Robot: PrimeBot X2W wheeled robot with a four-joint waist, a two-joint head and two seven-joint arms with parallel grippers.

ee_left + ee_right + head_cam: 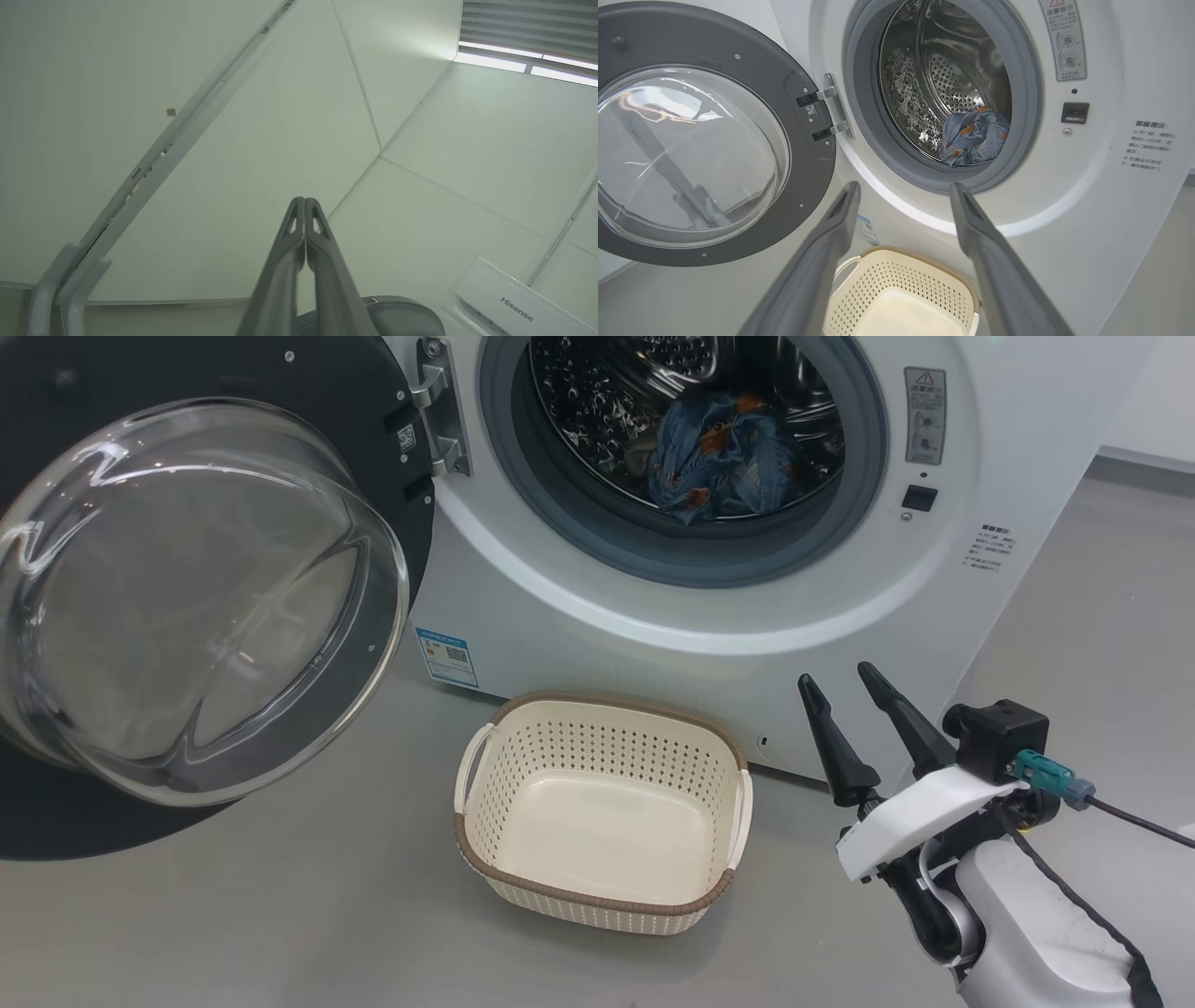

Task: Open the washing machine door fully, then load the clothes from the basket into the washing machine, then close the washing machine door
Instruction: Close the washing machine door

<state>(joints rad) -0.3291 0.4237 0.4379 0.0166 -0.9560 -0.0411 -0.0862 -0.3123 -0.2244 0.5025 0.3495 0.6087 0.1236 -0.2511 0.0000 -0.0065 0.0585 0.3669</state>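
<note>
- The washing machine door (201, 602) stands wide open on its hinge (439, 406), left of the drum opening, glass bowl facing out.
- The clothes (724, 457) lie bunched inside the steel drum (597, 411), apparently clear of the grey seal (653, 546).
- The basket (597, 702) sits empty on the floor (327, 915), just before the washing machine (653, 616), so loading looks done and closing the door is the step in hand.
- Right claw (836, 674) – fingers spread wide, holding nothing – hangs near the machine's lower front, right of the basket.
- Left claw (304, 200) is pressed shut on nothing and points up at the ceiling.
- To close well: push on the black rim far from the hinge rather than on the glass, sweep the arc above the basket, and press until the latch slot (920, 497) catches.
</note>
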